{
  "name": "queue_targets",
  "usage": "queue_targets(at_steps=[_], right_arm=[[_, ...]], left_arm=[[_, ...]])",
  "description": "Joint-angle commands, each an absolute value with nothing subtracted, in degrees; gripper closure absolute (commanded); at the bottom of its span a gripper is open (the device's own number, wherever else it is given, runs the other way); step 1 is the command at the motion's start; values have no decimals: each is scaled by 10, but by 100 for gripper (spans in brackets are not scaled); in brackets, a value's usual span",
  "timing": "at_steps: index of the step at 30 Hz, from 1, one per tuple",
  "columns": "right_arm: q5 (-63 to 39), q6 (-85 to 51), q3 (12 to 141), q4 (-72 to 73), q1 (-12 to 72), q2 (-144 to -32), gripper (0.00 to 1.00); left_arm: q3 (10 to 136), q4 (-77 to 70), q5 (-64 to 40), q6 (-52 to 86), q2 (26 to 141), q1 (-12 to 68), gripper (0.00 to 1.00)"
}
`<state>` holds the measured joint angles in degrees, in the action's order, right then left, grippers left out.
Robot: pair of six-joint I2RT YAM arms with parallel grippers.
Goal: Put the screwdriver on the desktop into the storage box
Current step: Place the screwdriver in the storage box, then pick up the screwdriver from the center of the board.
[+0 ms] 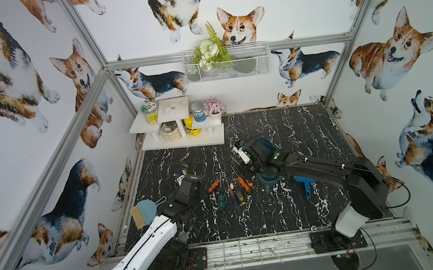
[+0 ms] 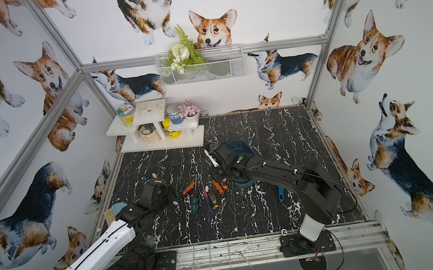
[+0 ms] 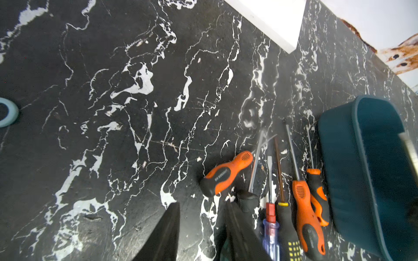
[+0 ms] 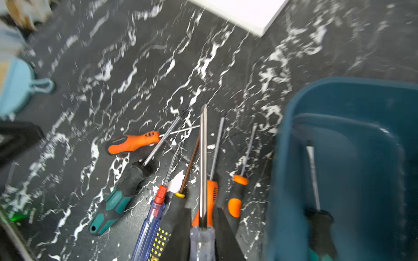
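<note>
Big black marble desktop (image 1: 272, 212) fills the lower middle of both top views. The teal storage box (image 1: 268, 181) sits just right of centre there, mostly hidden under the right arm. In the right wrist view it takes up the whole right side of the frame, and a dark-handled screwdriver (image 4: 321, 226) lies inside it.

There's a white shelf (image 1: 183, 142) at the upper left of the desktop and a blue dustpan (image 1: 304, 184) just right of the box. The loose screwdrivers (image 1: 229, 191) lie in a bunch dead centre, just left of the box. Handles are orange, green, blue-and-red and black-and-yellow.

So the right gripper (image 4: 203, 210) is clamped on a clear-handled screwdriver (image 4: 202, 239) at bottom centre of its wrist view. The shaft runs up the frame over the pile, left of the box and not inside it. Can't tell if it's off the surface.

The left gripper (image 3: 201, 208) has its jaws part way apart with just bare desktop between them, at the left edge of the pile.
</note>
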<state>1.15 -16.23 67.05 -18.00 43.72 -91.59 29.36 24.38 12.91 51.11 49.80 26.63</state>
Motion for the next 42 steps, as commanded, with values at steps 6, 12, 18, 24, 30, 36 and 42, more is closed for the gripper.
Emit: queue_targets(at_steps=[6,12,18,24,30,36,42], right_arm=[[-69,-195,569,-102,291,-868,100],[-108,-170,559,-97,281,-927,100],[-120,-157,555,-90,281,-963,76],[-102,-161,553,-90,282,-940,44],[-77,-217,515,-45,282,-842,40],[-66,-277,457,-1,282,-753,41],[-46,-284,438,-2,282,-727,42]], left_arm=[[312,207,44,443,560,266,46],[314,211,37,422,582,266,38],[314,219,21,411,605,268,32],[307,177,-23,425,633,294,27],[317,140,-23,436,703,352,30],[355,176,35,449,791,390,52],[385,227,105,457,832,424,71]])
